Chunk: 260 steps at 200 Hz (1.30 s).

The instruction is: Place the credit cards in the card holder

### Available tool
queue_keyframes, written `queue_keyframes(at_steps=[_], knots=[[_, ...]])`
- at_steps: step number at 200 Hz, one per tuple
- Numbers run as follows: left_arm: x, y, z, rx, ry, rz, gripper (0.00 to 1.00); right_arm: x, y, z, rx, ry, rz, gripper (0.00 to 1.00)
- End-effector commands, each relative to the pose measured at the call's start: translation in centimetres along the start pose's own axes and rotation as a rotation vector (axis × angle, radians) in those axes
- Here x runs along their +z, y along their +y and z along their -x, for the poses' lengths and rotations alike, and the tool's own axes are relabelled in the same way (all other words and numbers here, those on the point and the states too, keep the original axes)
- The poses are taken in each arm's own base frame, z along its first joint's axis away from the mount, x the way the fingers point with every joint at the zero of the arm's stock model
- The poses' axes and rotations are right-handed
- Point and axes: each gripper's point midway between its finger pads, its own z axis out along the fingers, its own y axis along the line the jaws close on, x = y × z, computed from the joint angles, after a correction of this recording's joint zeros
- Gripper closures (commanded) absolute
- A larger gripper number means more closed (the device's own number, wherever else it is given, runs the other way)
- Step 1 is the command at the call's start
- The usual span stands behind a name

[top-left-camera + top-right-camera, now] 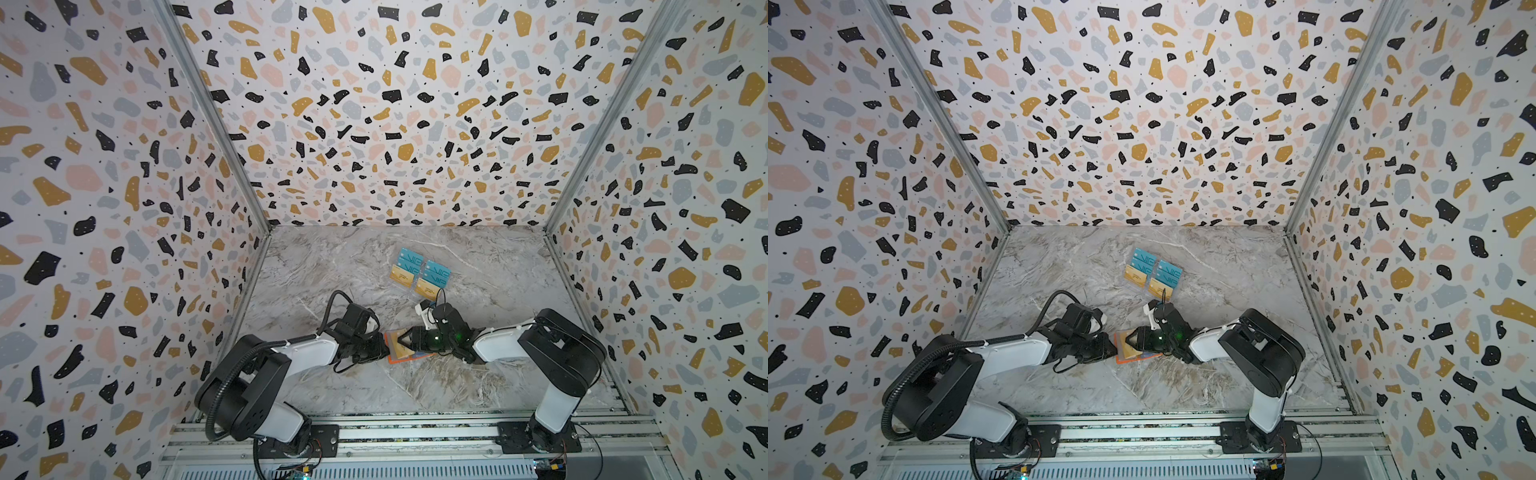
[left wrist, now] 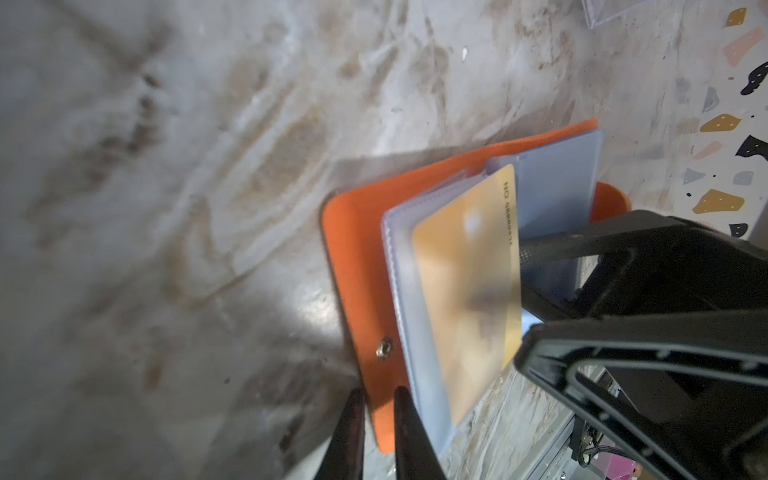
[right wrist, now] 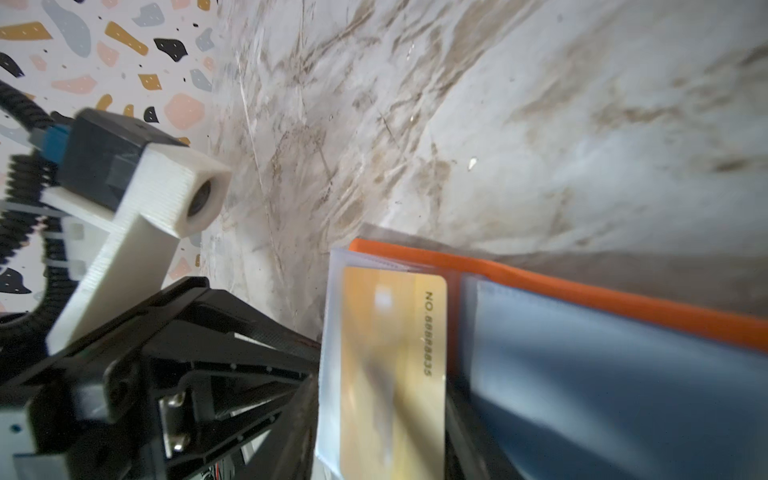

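Lying open on the marble table (image 1: 478,374), the orange card holder (image 1: 391,359) sits low in the centre of both top views, with a gripper on either side.

One gold credit card (image 2: 465,291) lies in a clear sleeve (image 2: 401,291) of the card holder, its printed edge nearest the spine; whether it is fully seated I cannot tell. The right gripper (image 1: 400,340) comes in from the right with its jaws spread wide on either side of that card's edge, gripping nothing. The left gripper (image 2: 379,392) is at the cover's outer edge beside the snap. Its fingers stand a narrow gap apart with the orange edge between them, and whether they pinch it I cannot tell. Further up the frame, side by side, two more credit cards (image 1: 402,276) lie in a clear rack (image 1: 415,293) below teal cards (image 1: 436,270).
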Motion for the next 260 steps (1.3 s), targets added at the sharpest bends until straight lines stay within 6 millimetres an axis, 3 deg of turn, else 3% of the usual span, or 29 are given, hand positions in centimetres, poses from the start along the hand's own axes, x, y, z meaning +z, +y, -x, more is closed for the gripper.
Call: queue_keyframes(at_steps=[1, 42, 102, 125, 181, 224, 260], knots=[[-0.1, -0.3, 1.2, 0.017, -0.015, 0.009, 0.85, -0.2, -2.6, -2.4, -0.039, 0.118, -0.139, 0.49], [0.5, -0.5, 1.2, 0.009, -0.005, -0.01, 0.96, 0.5, -1.3, -2.5, -0.127, 0.161, -0.186, 0.46], [0.2, -0.3, 0.7, -0.002, -0.024, -0.029, 0.99, 1.1, 1.2, -2.2, -0.047, 0.159, -0.079, 0.41], [-0.1, -0.2, 0.6, -0.009, -0.042, -0.027, 1.0, 0.2, 1.1, -2.1, 0.009, 0.125, -0.082, 0.33], [0.2, -0.6, 0.1, -0.009, -0.047, -0.049, 1.0, -1.6, -0.8, -2.2, -0.026, 0.098, -0.224, 0.32], [0.1, -0.9, 0.1, -0.007, -0.049, -0.055, 1.0, -0.9, -0.5, -2.9, -0.065, 0.149, -0.211, 0.33], [0.1, -0.8, -0.1, -0.009, -0.054, -0.057, 1.0, -2.8, 0.3, -0.6, -0.15, 0.038, -0.261, 0.33]])
